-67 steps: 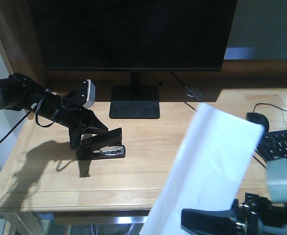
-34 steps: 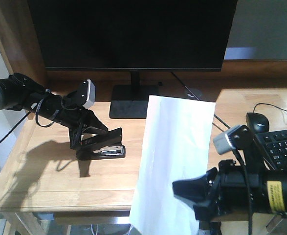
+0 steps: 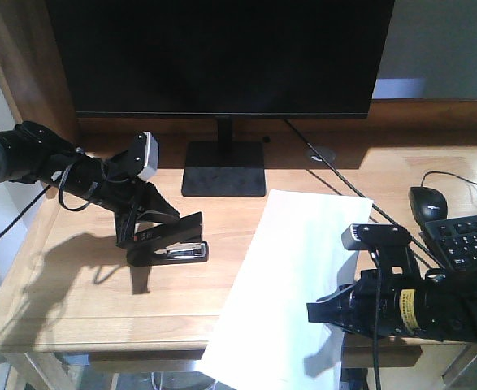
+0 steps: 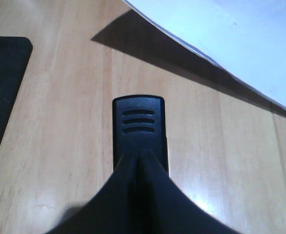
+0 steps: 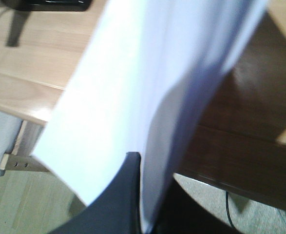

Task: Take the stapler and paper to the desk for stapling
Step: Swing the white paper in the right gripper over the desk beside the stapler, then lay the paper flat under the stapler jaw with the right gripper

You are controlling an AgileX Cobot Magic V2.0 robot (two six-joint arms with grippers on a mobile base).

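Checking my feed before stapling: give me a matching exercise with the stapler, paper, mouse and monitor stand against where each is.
1 stapler
2 paper
3 mouse
4 monitor stand

A in right gripper, reaching past the front edge of the desk
B next to keyboard
C centre back of desk
D in left gripper

Pairs: 1-D, 2-A, 3-B, 4-C

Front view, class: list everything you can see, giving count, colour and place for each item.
monitor: one, black, back centre of desk, on its stand
stapler: one, black, left on desk
paper: one sheet, white, right of centre, overhanging the front edge
mouse: one, black, far right
keyboard: one, black, right edge, partly cut off
desk: one, light wood, under everything
left end effector: one, black, shut on stapler
right end effector: one, black, shut on paper
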